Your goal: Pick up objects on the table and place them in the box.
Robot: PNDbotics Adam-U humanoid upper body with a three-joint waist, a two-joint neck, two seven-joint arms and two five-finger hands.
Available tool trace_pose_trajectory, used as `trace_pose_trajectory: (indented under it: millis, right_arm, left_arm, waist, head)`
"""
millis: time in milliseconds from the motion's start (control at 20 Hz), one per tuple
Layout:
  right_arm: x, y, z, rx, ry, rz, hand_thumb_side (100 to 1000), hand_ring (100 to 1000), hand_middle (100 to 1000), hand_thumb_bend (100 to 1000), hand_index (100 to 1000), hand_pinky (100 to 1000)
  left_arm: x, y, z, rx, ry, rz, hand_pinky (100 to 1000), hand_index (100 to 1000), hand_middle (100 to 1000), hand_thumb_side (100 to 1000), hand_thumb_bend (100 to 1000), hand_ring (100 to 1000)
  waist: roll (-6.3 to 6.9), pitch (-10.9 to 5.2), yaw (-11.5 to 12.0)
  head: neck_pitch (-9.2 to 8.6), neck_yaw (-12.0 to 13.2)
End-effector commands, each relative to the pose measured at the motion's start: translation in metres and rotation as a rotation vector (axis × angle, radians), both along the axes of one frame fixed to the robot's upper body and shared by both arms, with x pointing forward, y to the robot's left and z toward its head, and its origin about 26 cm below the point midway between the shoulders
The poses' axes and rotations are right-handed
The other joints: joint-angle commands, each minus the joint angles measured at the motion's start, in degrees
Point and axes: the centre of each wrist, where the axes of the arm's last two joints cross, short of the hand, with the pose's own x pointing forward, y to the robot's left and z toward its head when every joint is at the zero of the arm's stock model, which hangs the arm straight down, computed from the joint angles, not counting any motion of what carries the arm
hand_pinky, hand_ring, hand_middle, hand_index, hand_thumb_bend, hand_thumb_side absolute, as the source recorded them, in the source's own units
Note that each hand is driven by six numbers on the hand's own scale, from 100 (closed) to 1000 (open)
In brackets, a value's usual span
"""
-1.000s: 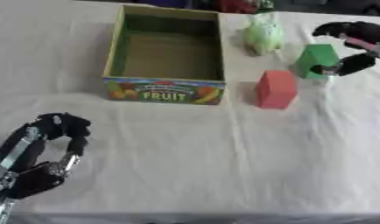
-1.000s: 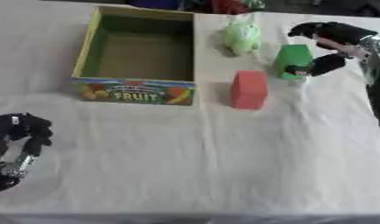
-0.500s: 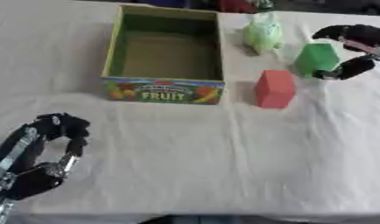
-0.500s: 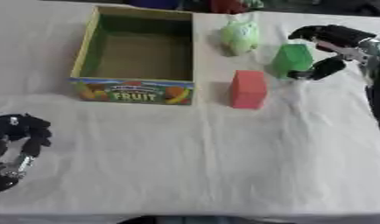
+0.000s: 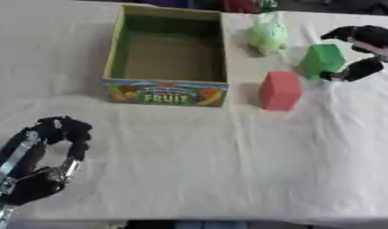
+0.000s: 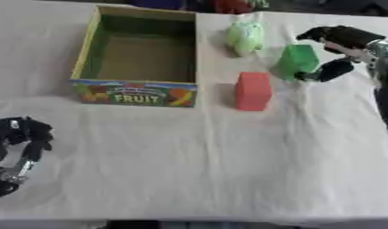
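A cardboard box (image 5: 166, 92) with "FRUIT" on its front wall stands at the back left, nothing inside it. To its right stands a red block (image 5: 280, 90). Behind that are a green block (image 6: 295, 60) and a pale green soft toy (image 6: 244, 36). My right hand (image 6: 350, 38) hovers at the green block's right side, open, fingers arched above it and thumb near its lower right corner. My left hand (image 5: 60, 132) hovers half open at the lower left, fingers curled towards the thumb, holding nothing.
A white cloth (image 5: 228, 170) covers the table; its near half is bare. Dark and red things (image 5: 240, 4) lie at the far edge behind the box.
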Motion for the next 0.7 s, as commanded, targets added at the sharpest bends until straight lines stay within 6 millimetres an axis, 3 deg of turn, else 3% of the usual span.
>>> trace_pose_trajectory:
  millis: [50,350,500,650,700]
  right_arm:
    - [-0.0058,-0.0157,0.0174,-0.023,-0.038,-0.031,598,809,815,451,1000,732]
    - [-0.0053,-0.0145,0.0186,-0.015,-0.061,-0.018,642,670,674,456,984,644]
    - [-0.0053,-0.0143,0.0191,-0.013,-0.073,-0.016,623,592,601,380,974,608]
    - [-0.0053,-0.0143,0.0188,-0.013,-0.076,-0.016,620,588,598,376,974,606]
    - [-0.0053,-0.0143,0.0191,-0.012,-0.079,-0.016,583,520,524,304,961,568]
  left_arm:
    - [0.0005,0.0018,0.0077,0.019,-0.023,-0.008,592,737,552,394,100,533]
    - [0.0007,0.0017,0.0074,0.018,-0.021,-0.008,592,736,552,395,100,533]
    - [0.0008,0.0018,0.0075,0.018,-0.02,-0.008,592,736,552,394,100,533]
    - [0.0008,0.0019,0.0075,0.017,-0.021,-0.007,592,736,552,393,100,533]
    - [0.0008,0.0018,0.0073,0.017,-0.019,-0.008,593,737,552,393,100,533]
  waist:
    - [0.01,-0.81,0.05]
    - [-0.11,-0.83,0.06]
    - [-0.15,-0.86,0.1]
    - [-0.16,-0.87,0.11]
    - [-0.17,-0.87,0.11]
  head:
    - [-0.11,-0.2]
    - [0.04,-0.34]
    - [0.07,-0.38]
    - [0.07,-0.39]
    - [0.09,-0.43]
